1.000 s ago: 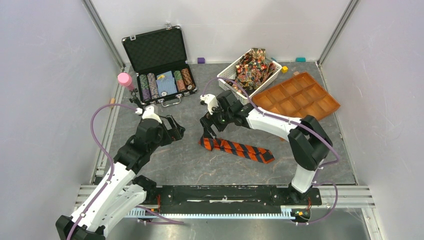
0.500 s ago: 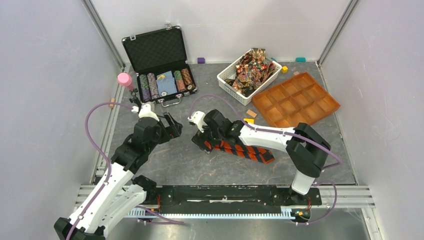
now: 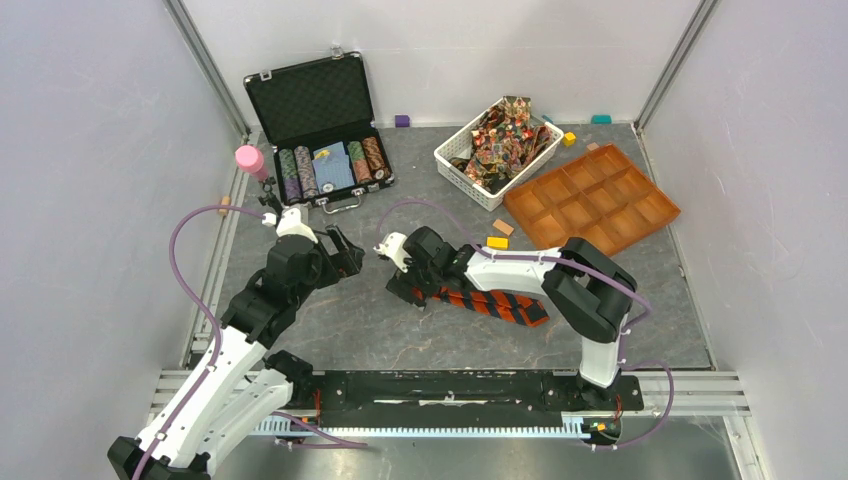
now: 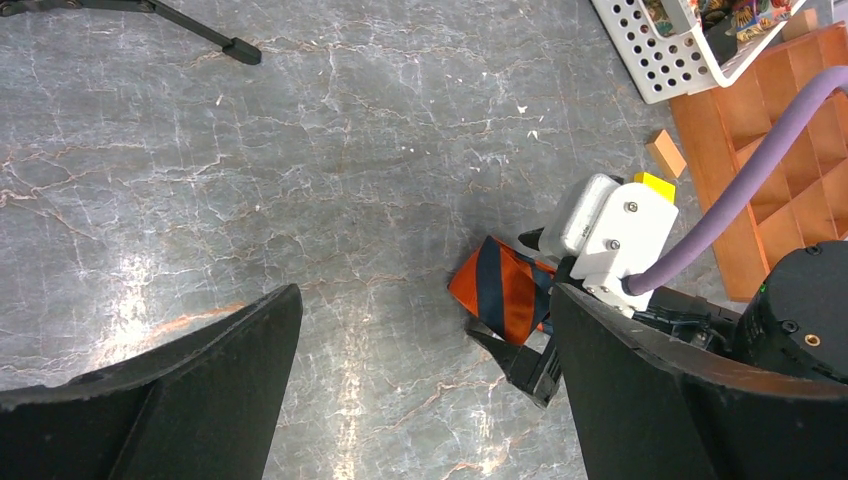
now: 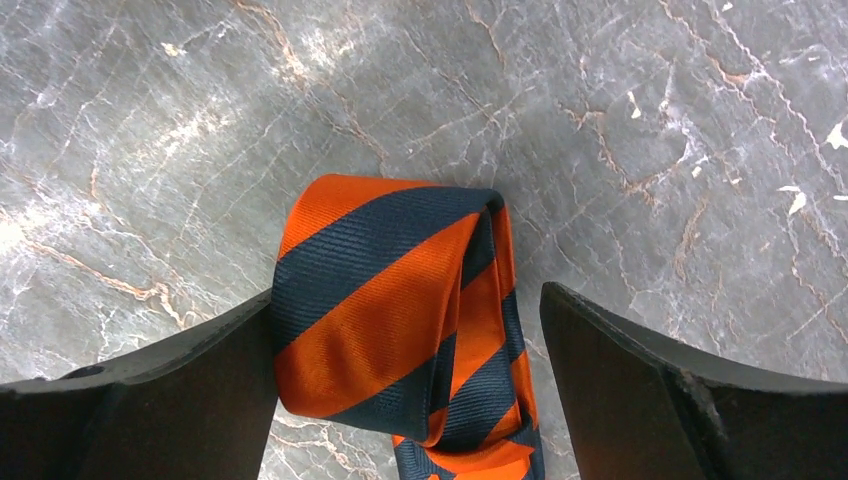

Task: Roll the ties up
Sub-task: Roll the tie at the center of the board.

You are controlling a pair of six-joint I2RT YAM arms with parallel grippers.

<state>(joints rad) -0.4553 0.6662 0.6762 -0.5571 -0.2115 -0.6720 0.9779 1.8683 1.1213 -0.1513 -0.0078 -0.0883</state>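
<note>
The striped tie [image 3: 492,304] lies flat near the middle of the bench [image 3: 350,320], its length running from the right claw [image 3: 409,291] toward about 4 o'clock. Its end at the claw is folded back on itself into a short doubled loop, orange and dark bands crossing on the diagonal.

In the right wrist view, that folded end [image 5: 385,310] sits between the two fingers of the right claw [image 5: 405,295], which is spread wide. The finger at 9 o'clock [image 5: 150,400] meets the fabric's edge, or comes very close; the picture does not settle which. The finger at 3 o'clock [image 5: 690,400] stands apart from the tie, with bare bench showing between them. The claw is low over the tie but not closed on it.

The left claw [image 3: 348,258] hangs over the bench at 9 o'clock of the tie, well apart from it. From its own wrist view the left claw [image 4: 425,290] is fully spread, with mostly marbled bench between the fingers; the folded tie end [image 4: 500,292] shows just inside its 3 o'clock finger, beside the right arm's wrist.

The patterned ties [image 3: 505,130] are heaped in a white basket [image 3: 452,145] at 1 o'clock on the bench. An orange compartment tray [image 3: 592,205] lies at 2 o'clock, just beside the basket. An open black case [image 3: 312,100] holding poker chips [image 3: 292,172] stands at 11 o'clock.
</note>
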